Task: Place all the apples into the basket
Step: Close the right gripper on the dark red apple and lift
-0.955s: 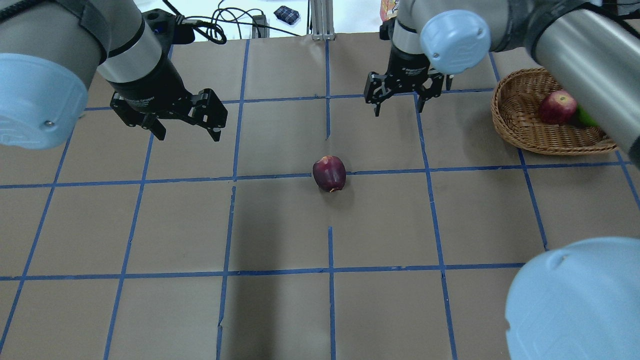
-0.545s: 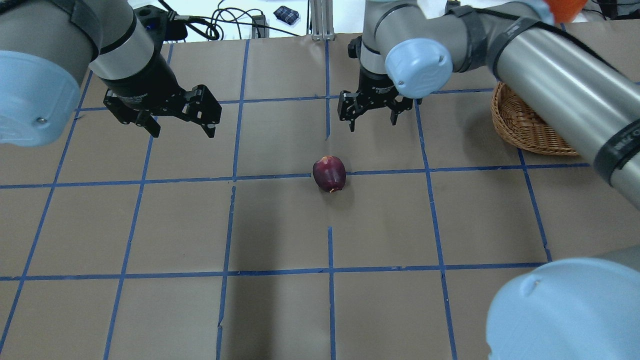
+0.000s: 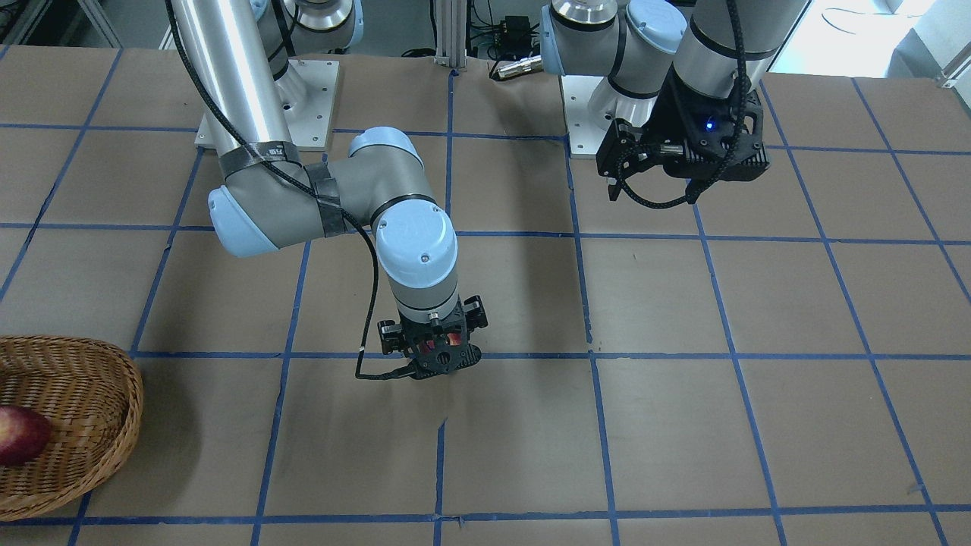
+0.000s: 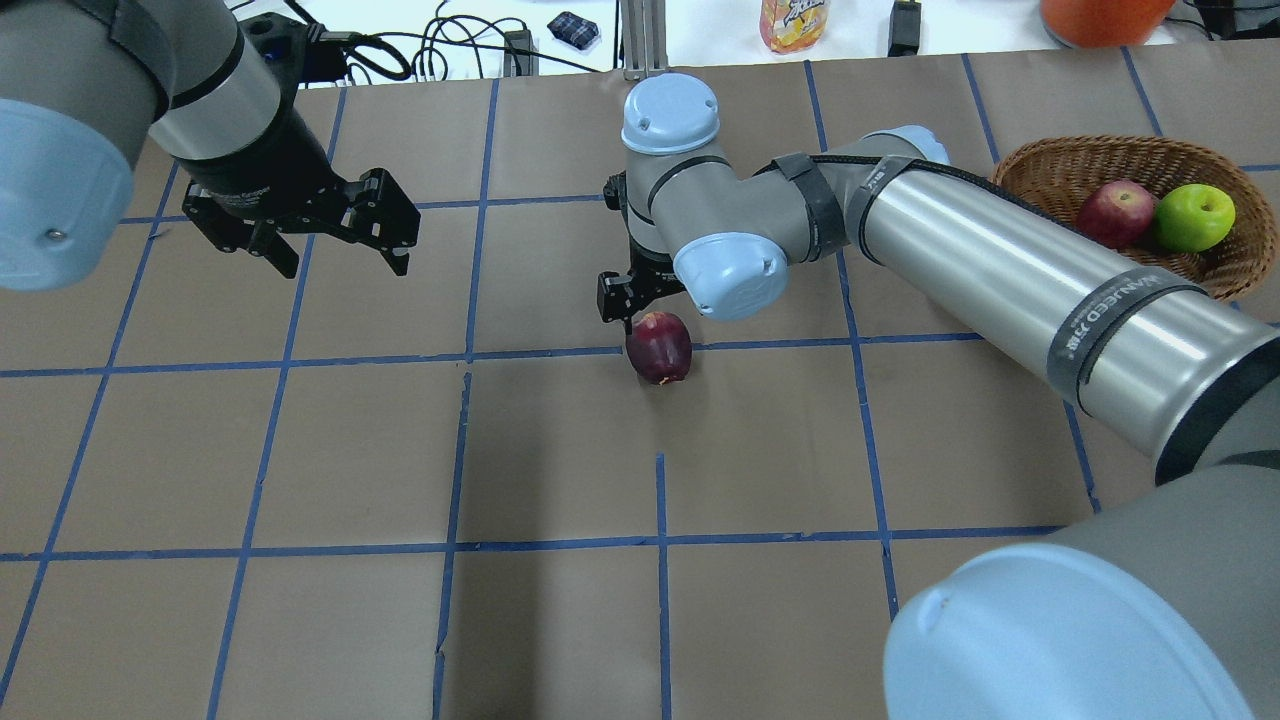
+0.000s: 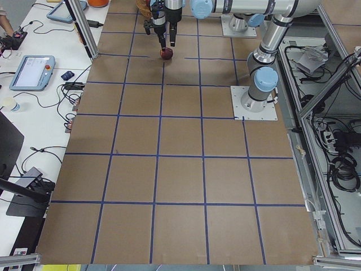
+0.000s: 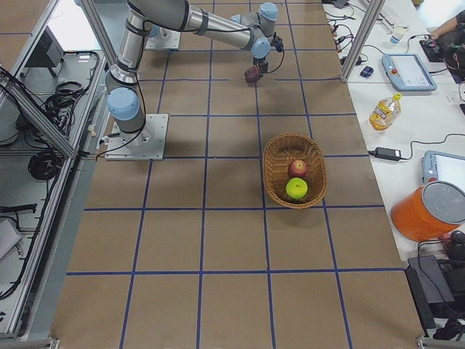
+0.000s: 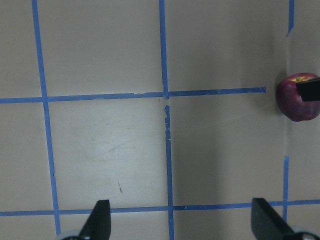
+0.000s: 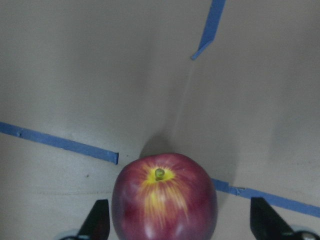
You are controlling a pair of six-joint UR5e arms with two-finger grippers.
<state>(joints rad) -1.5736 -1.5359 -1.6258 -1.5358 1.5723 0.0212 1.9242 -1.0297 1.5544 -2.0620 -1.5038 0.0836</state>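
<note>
The dark maroon apple (image 4: 659, 347) lies on the brown table near the middle, on a blue tape line. My right gripper (image 4: 640, 300) is open and stands straight over it. In the right wrist view the apple (image 8: 165, 197) sits between the two fingers (image 8: 99, 220), stem up, apart from both. My left gripper (image 4: 342, 265) hangs open and empty above the table's far left. Its wrist view shows the apple (image 7: 298, 97) at the right edge. The wicker basket (image 4: 1040, 165) at the far right holds the red apple (image 4: 1115, 213) and the yellow-green apple (image 4: 1193, 216).
The right arm's long silver link (image 4: 1000, 265) stretches across the table between basket and apple. Beyond the far edge are cables (image 4: 440, 50), a bottle (image 4: 793, 22) and an orange bucket (image 4: 1100, 15). Blue tape lines grid the brown paper.
My right gripper has swung toward the robot and down, from beyond the apple to directly over it, still open. My left gripper has drifted slightly left. The apple has not moved.
</note>
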